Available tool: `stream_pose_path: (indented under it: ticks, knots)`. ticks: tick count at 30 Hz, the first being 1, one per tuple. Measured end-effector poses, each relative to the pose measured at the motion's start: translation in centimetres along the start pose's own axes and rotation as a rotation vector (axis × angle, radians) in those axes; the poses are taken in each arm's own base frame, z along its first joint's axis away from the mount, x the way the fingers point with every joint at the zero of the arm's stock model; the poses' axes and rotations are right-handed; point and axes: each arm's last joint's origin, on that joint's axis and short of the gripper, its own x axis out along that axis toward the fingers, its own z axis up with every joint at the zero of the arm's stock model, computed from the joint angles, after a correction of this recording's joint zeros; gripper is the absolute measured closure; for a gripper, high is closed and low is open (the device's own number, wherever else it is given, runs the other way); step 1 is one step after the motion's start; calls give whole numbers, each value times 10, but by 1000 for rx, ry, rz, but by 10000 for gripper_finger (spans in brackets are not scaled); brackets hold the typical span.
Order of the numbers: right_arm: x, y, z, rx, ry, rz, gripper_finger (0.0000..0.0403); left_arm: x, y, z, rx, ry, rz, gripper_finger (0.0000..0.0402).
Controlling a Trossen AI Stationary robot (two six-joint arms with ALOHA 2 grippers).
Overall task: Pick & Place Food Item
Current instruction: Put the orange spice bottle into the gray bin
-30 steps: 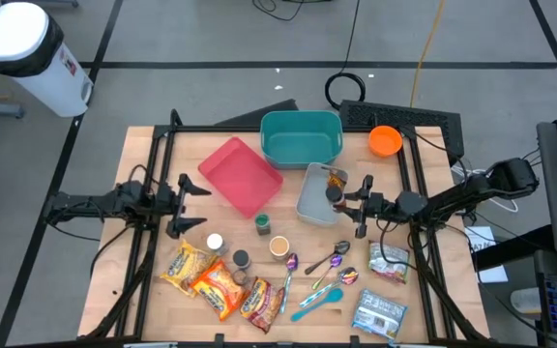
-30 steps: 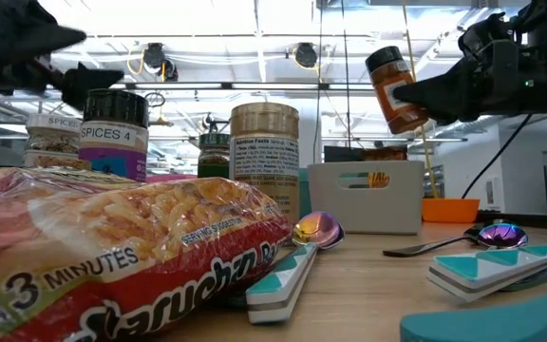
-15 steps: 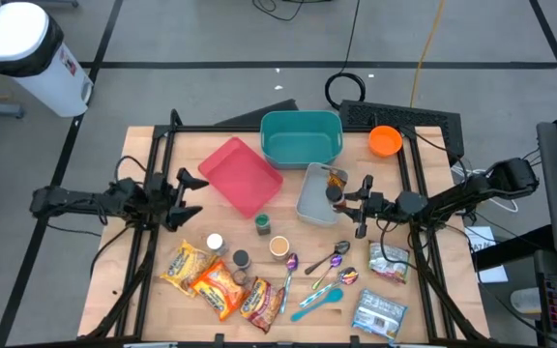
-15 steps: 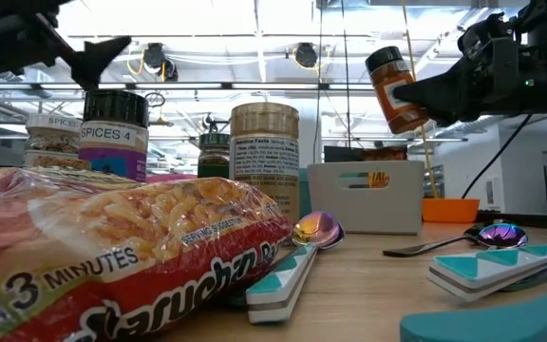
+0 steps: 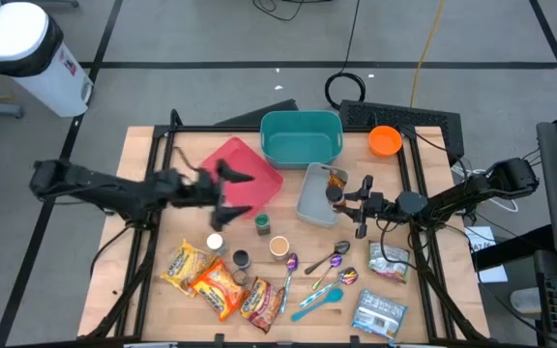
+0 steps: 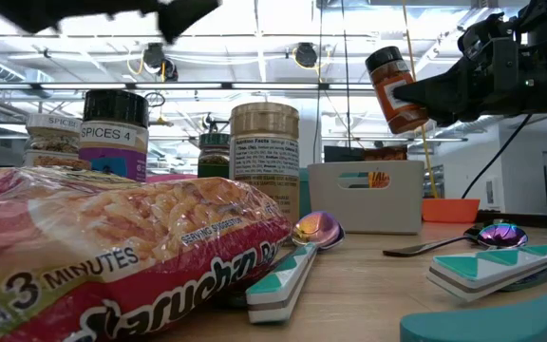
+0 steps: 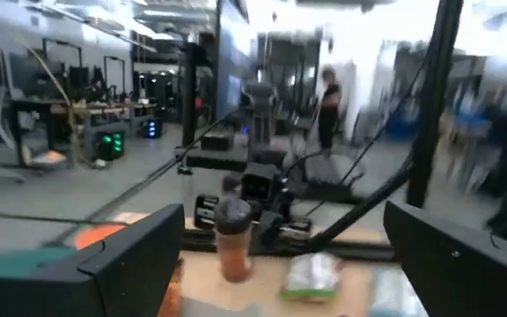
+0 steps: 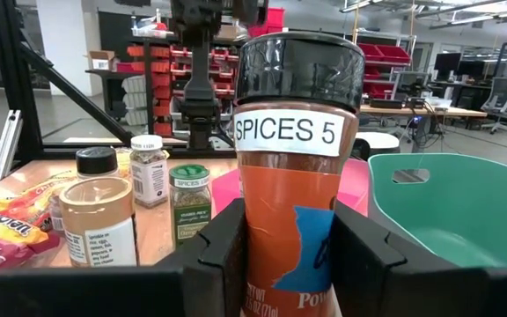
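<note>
A spice jar [image 8: 297, 176] with a black lid, orange-red contents and the label SPICES 5 is lifted in my right gripper [image 8: 293, 264], which is shut on it. In the high view the jar [image 5: 335, 192] hangs above the grey bin [image 5: 309, 201]. My left gripper [image 5: 241, 193] hovers wide open over the red tray [image 5: 230, 159], holding nothing; in its own view its fingers [image 7: 121, 264] frame the far-off jar [image 7: 233, 242]. Other spice jars [image 5: 262, 224] and noodle packets [image 5: 219, 280] rest on the table. My right gripper pinches the jar's body below the label [image 8: 262, 255] between its two fingers [image 8: 223, 255]. The fingers reach in about level from the table's right side. The jar [image 6: 397, 90] is lifted clear above the grey bin and leans a little, lid uppermost.
A teal bin [image 5: 301, 138] and an orange bowl [image 5: 385, 141] stand at the far edge. Spoons [image 5: 329, 266] lie near the middle front, silver pouches [image 5: 389, 263] at the right front. A metal frame [image 5: 162, 145] borders the table.
My left gripper has swung up and toward the table's right edge, coming over the red tray, still open. My right gripper and its jar have kept still.
</note>
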Motion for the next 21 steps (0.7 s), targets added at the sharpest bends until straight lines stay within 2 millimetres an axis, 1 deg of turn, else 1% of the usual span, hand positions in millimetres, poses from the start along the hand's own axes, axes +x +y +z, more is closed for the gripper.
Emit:
stream_pose_path:
  ticks: [2,4,7,10,13,15,19,21]
  knots:
    - [0,0,0,0,-1,16,293,26,0,0,65,73,11,5]
    - [0,1,0,0,-3,43,293,53,2,-3,83,133,23,5]
    - [0,1,0,0,-3,51,293,88,7,-9,79,163,19,5]
    - [0,1,0,0,-3,50,293,116,10,-16,77,174,-31,5]
    - [0,1,0,0,-3,51,293,139,13,-29,54,199,-100,5]
    - [0,1,0,0,-3,51,293,152,15,-36,48,209,-113,5]
    - [0,2,0,0,-4,67,293,172,22,-51,42,228,-99,5]
    - [0,2,0,0,-4,78,293,179,25,-57,29,237,-90,5]
